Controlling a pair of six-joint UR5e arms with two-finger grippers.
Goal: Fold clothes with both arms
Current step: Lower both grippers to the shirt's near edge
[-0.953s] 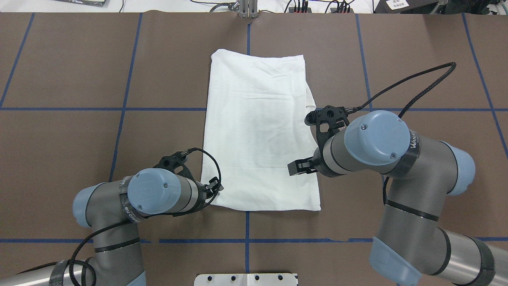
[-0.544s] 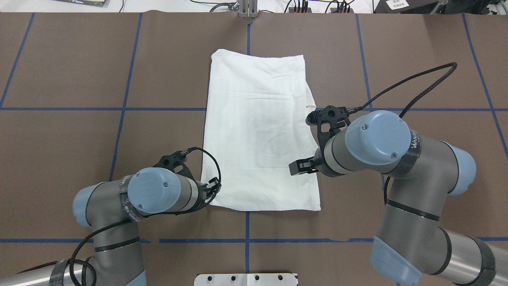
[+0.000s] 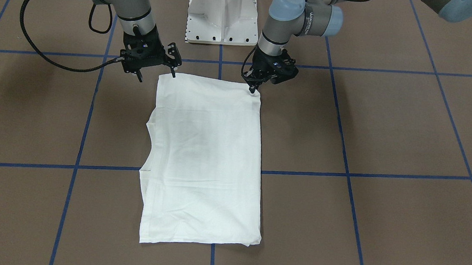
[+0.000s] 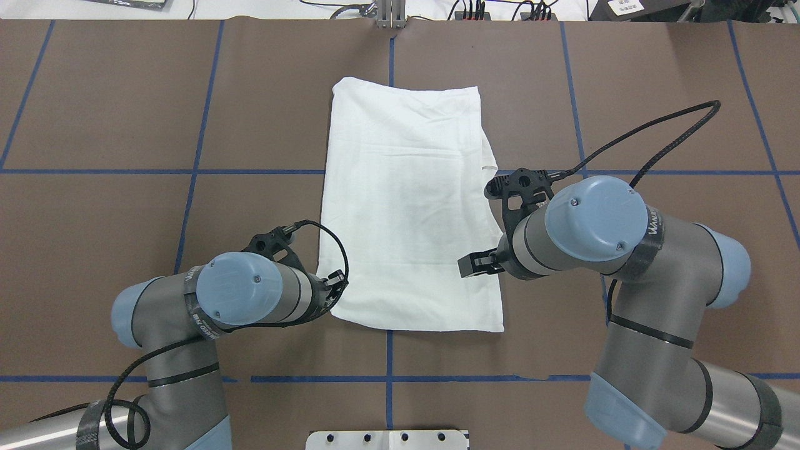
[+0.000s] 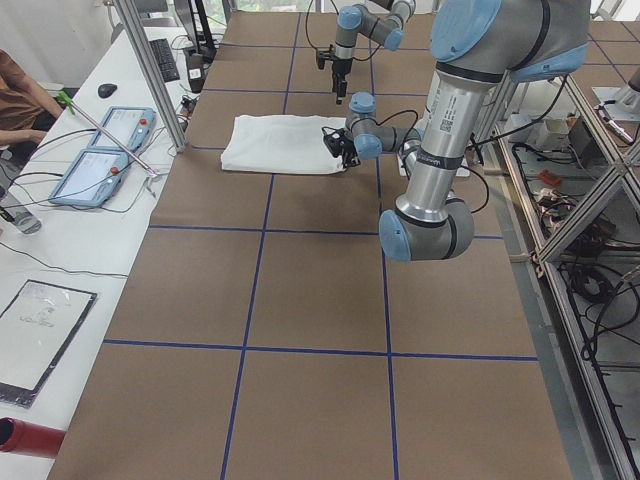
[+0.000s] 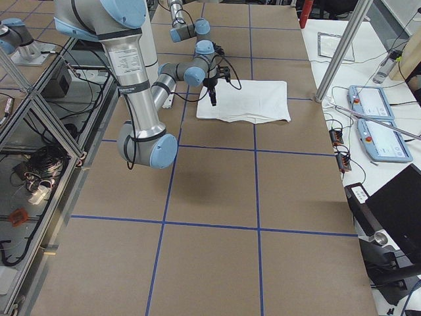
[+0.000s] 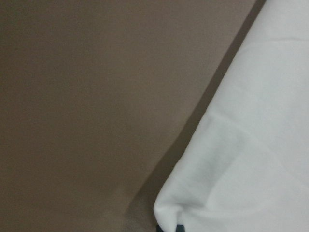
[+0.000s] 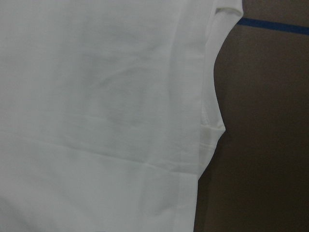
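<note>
Left claw (image 3: 253, 89) pinches a T-shirt (image 3: 206, 155) corner; right claw (image 3: 157, 77) hovers, spread.

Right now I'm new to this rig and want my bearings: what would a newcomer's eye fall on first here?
The white T-shirt, folded into a long rectangle, lies bright in the middle of the brown table. At its edge nearest the robot, the left gripper seems to pinch one corner, while the right gripper stands open at the other corner.
</note>
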